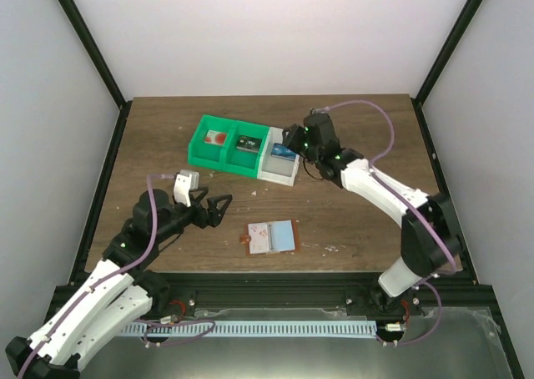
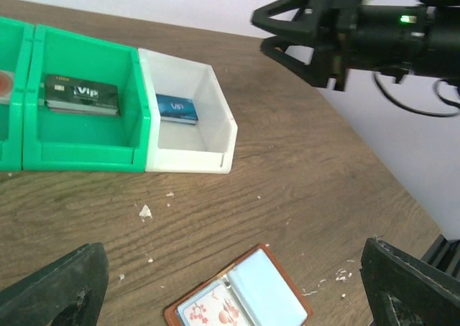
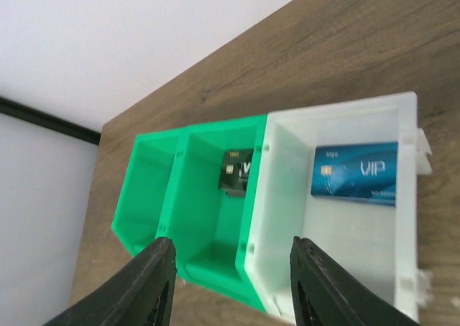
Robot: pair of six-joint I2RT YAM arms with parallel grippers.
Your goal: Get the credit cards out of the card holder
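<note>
So, the small reddish-brown leather card holder (image 1: 271, 237) lies open and flat on the brown wooden counter (image 1: 359, 208). It is near the front edge, approx. in the middle between the two arms. In the top view its left half shows a whitish face w/ red flower print and its right half is pale grey-blue. I cannot tell if the flowered face is a card or only the lining.

The green-and-white three-compartment plastic bin (image 1: 219, 164) stands further back, well apart from the card holder. A blue rectangular plastic card w/ white "VIP" print (image 3: 356, 171) lies flat on the floor of the white end compartment, so it is outside the card holder. A dark rectangular card, also w/ "VIP" print (image 2: 80, 95), lies in the middle green compartment. The far green compartment holds a pale thing w/ a red mark (image 1: 217, 137), too small to say more.

The left gripper (image 1: 225, 209) hangs high over the counter just left of the card holder. Its fingers are spread wide, w/ nothing between them, and they do not touch the card holder.

The right gripper (image 3: 231, 254) is above the bin, over the white compartment and the wall next to it. Its fingers are apart and empty, not touching the blue card.

Some small white crumbs (image 2: 146, 211) lie on the counter between bin and card holder.
</note>
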